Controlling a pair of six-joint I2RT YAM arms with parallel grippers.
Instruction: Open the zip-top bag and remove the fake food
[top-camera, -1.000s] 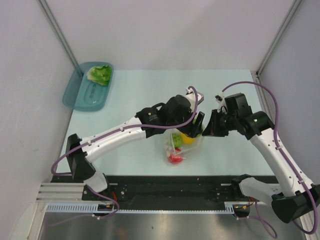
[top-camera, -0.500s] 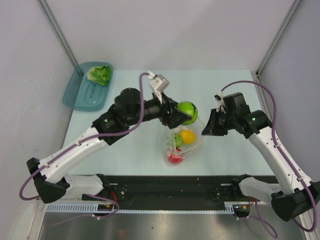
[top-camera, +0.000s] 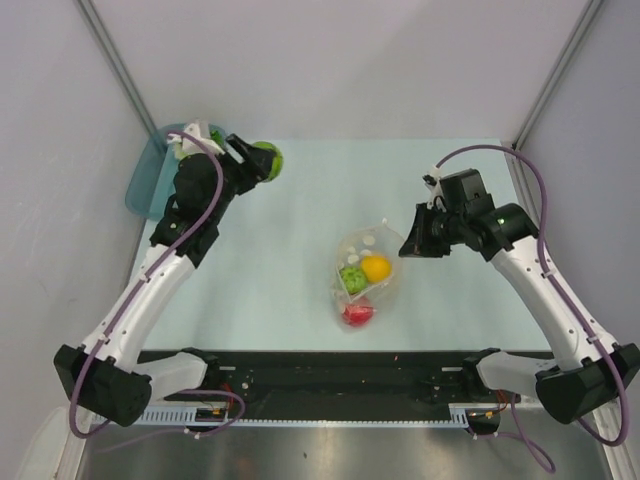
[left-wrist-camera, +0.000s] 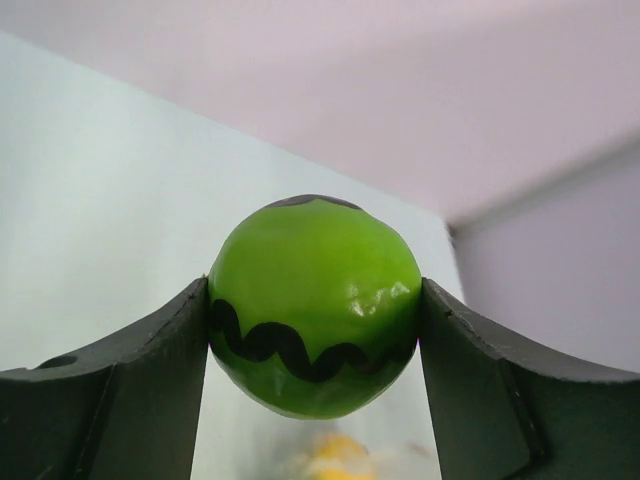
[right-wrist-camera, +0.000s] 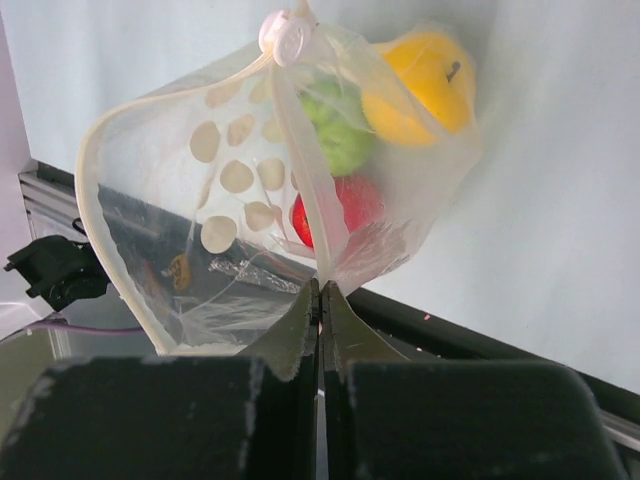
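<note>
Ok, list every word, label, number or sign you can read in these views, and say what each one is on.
None: no view shows any readable text.
The green toy fruit carries only a black wavy line, not lettering.
The zip-top bag has plain white dots and no print.
Its round zip slider is too blurred to show any marking.

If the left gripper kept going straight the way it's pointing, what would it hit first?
Nothing close: past the green ball in its fingers, only tabletop shows, then probably the back wall.
</note>
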